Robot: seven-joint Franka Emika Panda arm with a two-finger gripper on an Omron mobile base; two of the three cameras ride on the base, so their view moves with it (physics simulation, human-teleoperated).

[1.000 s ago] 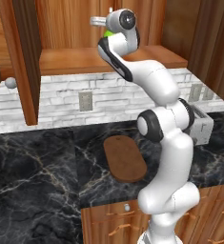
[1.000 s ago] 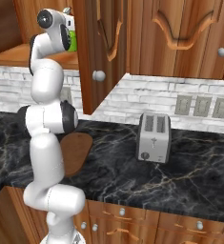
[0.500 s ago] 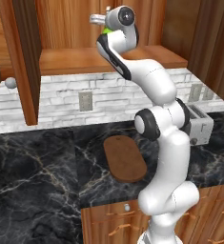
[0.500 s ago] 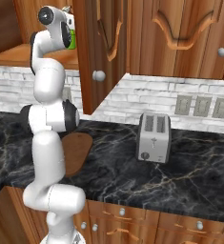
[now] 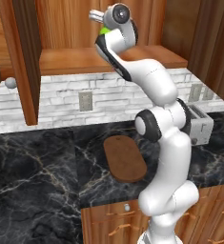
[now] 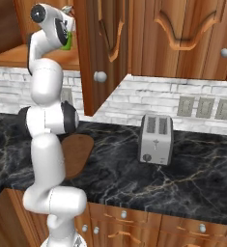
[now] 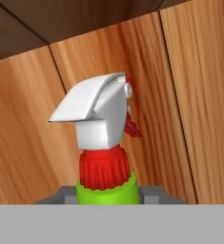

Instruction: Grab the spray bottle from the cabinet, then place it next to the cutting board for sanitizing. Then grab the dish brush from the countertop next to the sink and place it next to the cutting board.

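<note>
1. Up inside the cabinet [image 5: 75, 28], the pincer [image 7: 108, 199] pinches the spray bottle [image 7: 105, 143] at its green shoulder, one grey finger showing at each side.
2. Behind the white nozzle, the cabinet's back panel stands close, toward 12 o'clock in the hand view.
3. Down on the desk [image 5: 32, 181], the cutting board [image 5: 124, 158] lies near the front edge, with bare marble open at its 9 o'clock.
4. Well apart at 3 o'clock in the right base view stands a toaster [image 6: 156, 139].
</note>
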